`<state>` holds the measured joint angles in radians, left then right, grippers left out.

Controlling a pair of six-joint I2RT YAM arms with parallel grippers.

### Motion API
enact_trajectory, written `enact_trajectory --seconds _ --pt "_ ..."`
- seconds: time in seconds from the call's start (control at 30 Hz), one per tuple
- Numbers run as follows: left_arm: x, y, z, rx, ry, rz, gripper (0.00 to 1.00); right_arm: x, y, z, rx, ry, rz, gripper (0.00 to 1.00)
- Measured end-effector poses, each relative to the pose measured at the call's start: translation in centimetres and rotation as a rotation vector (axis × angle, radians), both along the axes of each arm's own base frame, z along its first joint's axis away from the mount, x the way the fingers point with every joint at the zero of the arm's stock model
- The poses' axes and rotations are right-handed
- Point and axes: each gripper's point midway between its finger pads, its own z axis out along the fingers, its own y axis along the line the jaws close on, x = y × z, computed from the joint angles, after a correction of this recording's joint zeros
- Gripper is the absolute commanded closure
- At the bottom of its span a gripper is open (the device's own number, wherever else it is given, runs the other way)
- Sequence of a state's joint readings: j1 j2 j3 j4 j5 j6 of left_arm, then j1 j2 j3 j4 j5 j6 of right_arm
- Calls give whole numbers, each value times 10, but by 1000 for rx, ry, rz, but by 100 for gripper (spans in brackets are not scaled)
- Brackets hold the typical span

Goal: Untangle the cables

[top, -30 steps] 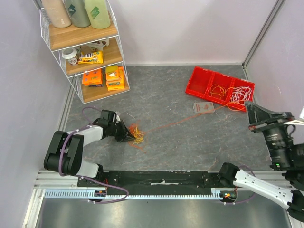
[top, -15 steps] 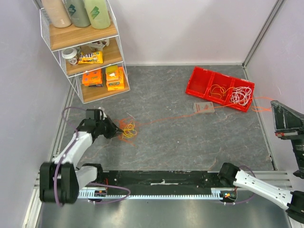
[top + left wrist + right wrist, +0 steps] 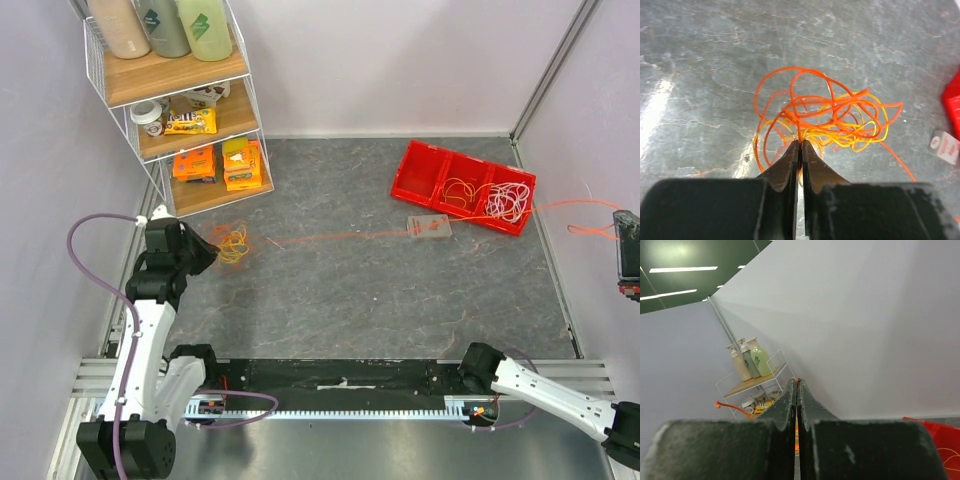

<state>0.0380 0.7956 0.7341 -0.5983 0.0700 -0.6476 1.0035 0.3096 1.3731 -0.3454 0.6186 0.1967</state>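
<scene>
From above, you see a gray stone-patterned desk [image 3: 380, 310] with pale lilac walls around it. Your left gripper [image 3: 211, 254] sits at the far left, below a wire shelf [image 3: 190, 110] of bottles and snack packs. Its tip touches the cables [image 3: 233, 241], a small orange and yellow tangle. One orange strand [image 3: 340, 237] leaves the tangle and runs in a nearly straight line to the right. It passes a small tag [image 3: 428, 227] and the near edge of a red tray [image 3: 425, 170], then reaches the right edge. There only a dark part of your right gripper [image 3: 629, 262] shows. The tray's middle compartment holds yellow-orange loops [image 3: 460, 190], and its right one holds white loops [image 3: 509, 201].

At the left wrist, the left gripper [image 3: 800, 146] has its fingers pressed together, pinching an orange loop at the near side of the cables [image 3: 825, 117]. The cables fan out over the desk beyond the tips. The tag [image 3: 944, 146] and a corner of the red tray [image 3: 955, 92] show at the right edge.

At the right wrist, the right gripper [image 3: 797, 382] points up toward the wall, its fingers pressed together with a sliver of orange between them. The orange strand [image 3: 732, 407] curls out to the left of the fingers. The shelf [image 3: 752, 382] stands behind, and the red tray [image 3: 935, 429] shows at the bottom right.
</scene>
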Motion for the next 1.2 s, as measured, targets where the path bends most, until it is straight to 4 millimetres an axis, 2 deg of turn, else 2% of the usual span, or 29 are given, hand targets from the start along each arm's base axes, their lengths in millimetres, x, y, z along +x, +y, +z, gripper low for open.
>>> enact_trajectory --seconds 0.2,0.4,0.5,0.57,0.67,0.77,0.93,1.0,1.07,1.13,1.2 --pt "-6 21 -13 75 62 81 89 -13 -15 19 22 -51 4 100" --pt "-9 39 -19 139 83 163 93 -35 -32 57 72 -147 43 100" --pt "-11 44 -27 154 107 179 96 -36 -28 66 69 -164 58 100" --pt "-11 42 -32 150 121 171 96 -32 -18 66 51 -160 68 100" --pt "-6 32 -34 121 122 114 87 -19 5 56 9 -127 81 100" --pt "0 12 -29 62 89 10 66 5 44 38 -57 -63 96 100" --pt "10 -31 -7 -78 -35 -205 50 67 141 3 -251 94 116 100" --pt "11 -43 3 -111 -78 -265 46 94 185 -21 -352 167 121 100" --pt "11 -51 12 -131 -112 -311 43 113 215 -45 -432 227 124 100" --pt "10 -57 20 -144 -137 -345 43 125 233 -68 -495 275 122 100" --pt "11 -61 29 -151 -158 -370 42 130 234 -89 -536 318 103 100"
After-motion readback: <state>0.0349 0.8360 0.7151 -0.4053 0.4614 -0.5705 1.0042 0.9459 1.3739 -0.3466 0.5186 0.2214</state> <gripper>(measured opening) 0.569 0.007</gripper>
